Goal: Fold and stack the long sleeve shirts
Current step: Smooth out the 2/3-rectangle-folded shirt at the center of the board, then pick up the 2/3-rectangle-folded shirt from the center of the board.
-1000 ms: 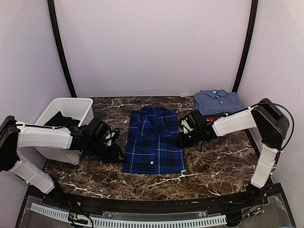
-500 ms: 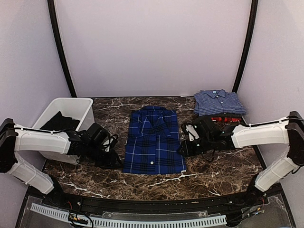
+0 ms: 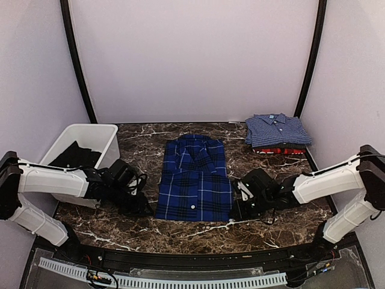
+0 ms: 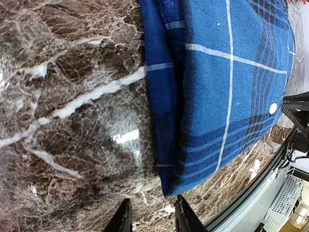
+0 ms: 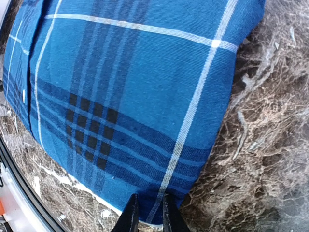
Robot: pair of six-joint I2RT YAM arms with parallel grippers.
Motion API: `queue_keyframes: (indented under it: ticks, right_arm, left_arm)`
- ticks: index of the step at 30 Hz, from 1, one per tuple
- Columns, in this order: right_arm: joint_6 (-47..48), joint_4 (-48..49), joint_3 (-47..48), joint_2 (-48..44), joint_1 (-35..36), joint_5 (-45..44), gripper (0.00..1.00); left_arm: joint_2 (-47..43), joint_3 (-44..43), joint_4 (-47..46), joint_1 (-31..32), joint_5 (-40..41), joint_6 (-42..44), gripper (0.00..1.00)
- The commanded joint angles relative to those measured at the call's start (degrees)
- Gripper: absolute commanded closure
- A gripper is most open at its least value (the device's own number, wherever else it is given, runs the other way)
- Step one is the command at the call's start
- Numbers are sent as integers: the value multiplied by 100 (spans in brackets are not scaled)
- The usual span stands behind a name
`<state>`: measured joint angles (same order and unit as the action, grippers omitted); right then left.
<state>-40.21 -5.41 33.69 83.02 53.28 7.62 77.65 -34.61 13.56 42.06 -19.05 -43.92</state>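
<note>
Where the dark marble surface (image 3: 258,164) reaches its left edge, a white bin (image 3: 103,137) holds a heap of dark cloth (image 3: 75,153). Just right of the bin, the left gripper (image 4: 152,220) lies low over the surface, released: its two fingertips (image 4: 124,218) stand apart with bare marble between them, and the near left corner of the deep-blue plaid shirt (image 3: 195,177) sits just ahead of them. This shirt lies folded flat at the centre, collar toward the back wall, with one white button (image 3: 192,206) showing close to its near hem. At the shirt's near right corner the right gripper (image 5: 148,212) has its fingertips narrowly apart with the hem between them; whether they pinch the cloth cannot be told. At the right rear corner, well apart from the plaid shirt, the lighter blue fine-check shirt (image 3: 277,128) rests folded on top of the red shirt (image 3: 289,150).
</note>
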Motion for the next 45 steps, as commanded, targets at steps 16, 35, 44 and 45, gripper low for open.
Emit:
queue_keyframes:
  ticks: [16,35,44,45]
  right_arm:
    - [-417,-240,-477,-840,379,-214,72]
    - [-554,458,-684,-517,477,-241,73]
    - [-534,673,-686,-343,472,-234,73]
    - [-525,673,-674,-320,473,-234,74]
  left_arm:
    - [-113,122,-120,61,-189,50,69]
    - [439,174,-605,225,-253,-95,69]
    - [595,213,-750,256,-227,-194,71]
    - [599,206,-759,265,-243,-206,72]
